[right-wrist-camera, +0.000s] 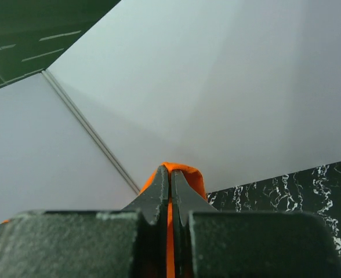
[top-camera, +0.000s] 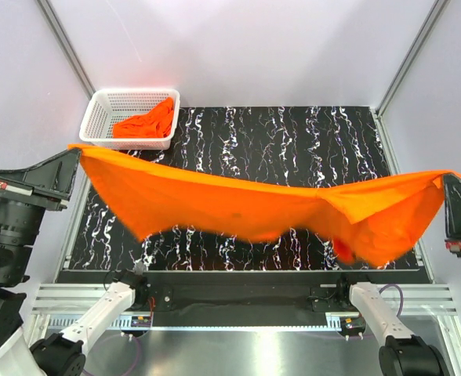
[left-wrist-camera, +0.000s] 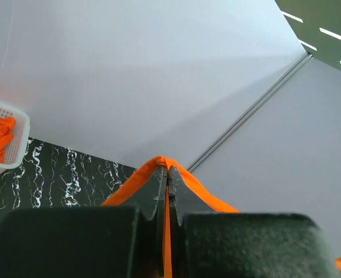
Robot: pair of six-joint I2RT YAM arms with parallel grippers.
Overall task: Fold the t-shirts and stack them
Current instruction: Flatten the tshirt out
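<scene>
- Here, one orange t-shirt [top-camera: 238,205] hangs stretched in the air across the whole width of the black marbled table [top-camera: 293,133]. It sags in the middle, with extra cloth bunched and drooping near the right end.
- The left gripper [top-camera: 75,154], raised at the left edge, is clamped tight on one corner of the cloth. The right gripper [top-camera: 448,180], raised at the right edge, pinches the opposite corner just as firmly.
- A second orange t-shirt [top-camera: 146,124] lies crumpled in the white basket [top-camera: 97,117] at the far left corner.
- To do this step well, I judge both arms should hold the cloth level and taut. They should then lower together so the shirt lands flat on the table, away from the basket.
- The bunched right side risks landing creased; a gentle outward pull may smooth it first.
</scene>
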